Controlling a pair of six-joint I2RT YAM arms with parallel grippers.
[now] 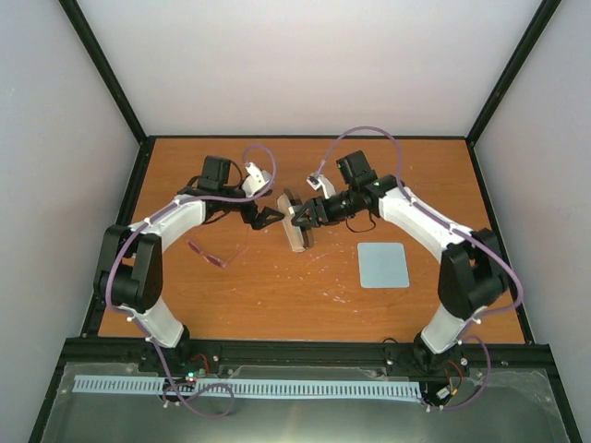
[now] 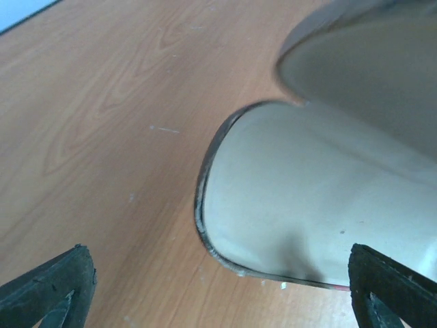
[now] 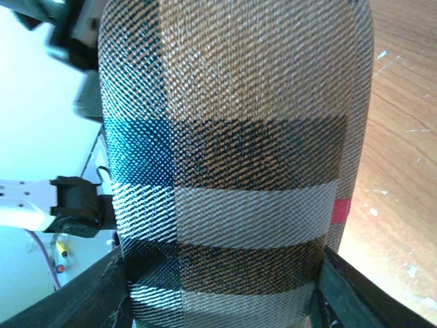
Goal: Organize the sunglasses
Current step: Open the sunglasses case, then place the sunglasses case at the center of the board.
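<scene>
One side is holding: your right jaws are clamping the open case (image 1: pixel 295 227), so be steering the released left jaws toward the sunglasses (image 1: pixel 208 254) lying at its eight o'clock.

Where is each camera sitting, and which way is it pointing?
Top external: above and behind, looking down at the table; left arm and right arm show.
Left wrist: on left arm, facing case lining; open left gripper shows.
Right wrist: on right arm, facing case's plaid shell; right gripper holds it.
All three share the case.
</scene>
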